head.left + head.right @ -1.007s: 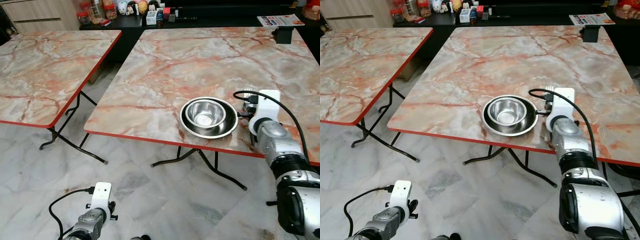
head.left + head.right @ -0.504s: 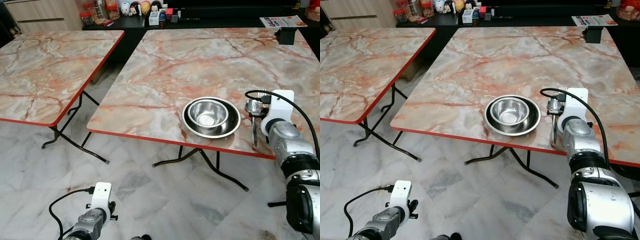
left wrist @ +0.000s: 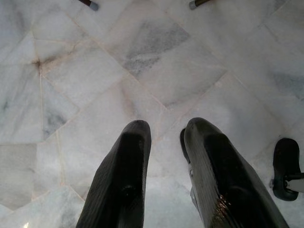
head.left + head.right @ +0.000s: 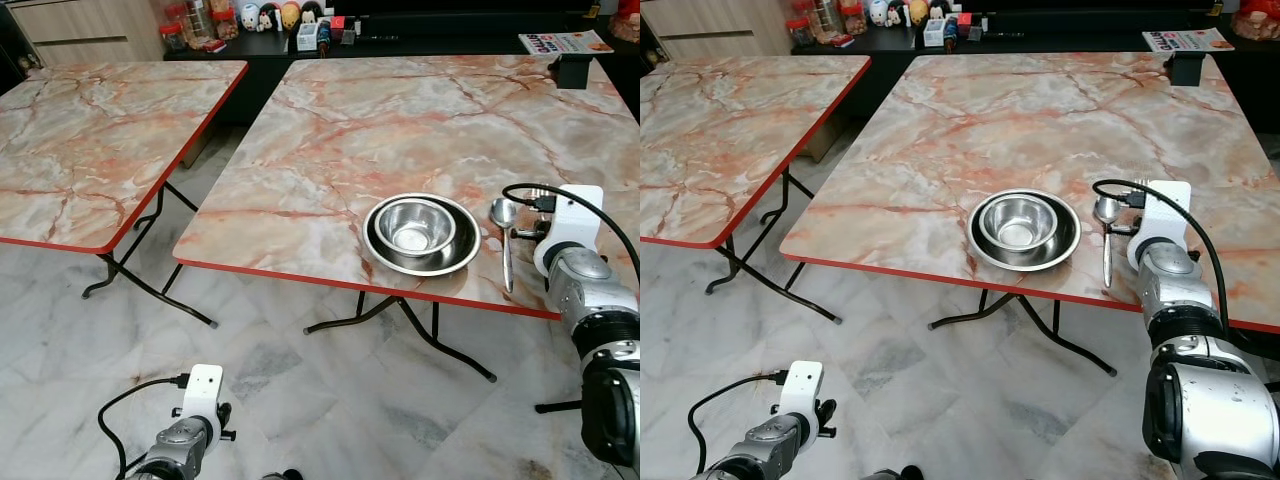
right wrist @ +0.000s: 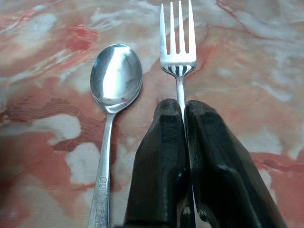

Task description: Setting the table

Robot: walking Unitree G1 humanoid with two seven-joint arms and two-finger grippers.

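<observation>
Right wrist view: right claw (image 5: 184, 118) pinches the fork (image 5: 177, 42) beside the spoon (image 5: 115, 78) — bowl (image 4: 420, 226) set, fork seemingly unreleased; left claw (image 3: 166, 137), slightly spread, hangs idle.

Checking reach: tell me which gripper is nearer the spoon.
Right. The right gripper is beside the spoon, shut on the fork. The left gripper hangs over the floor.

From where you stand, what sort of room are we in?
Likely a home dining area: two folding marble-pattern tables on a marble tile floor, a steel bowl set in a plate, and a dark sideboard of jars and figurines behind.
</observation>
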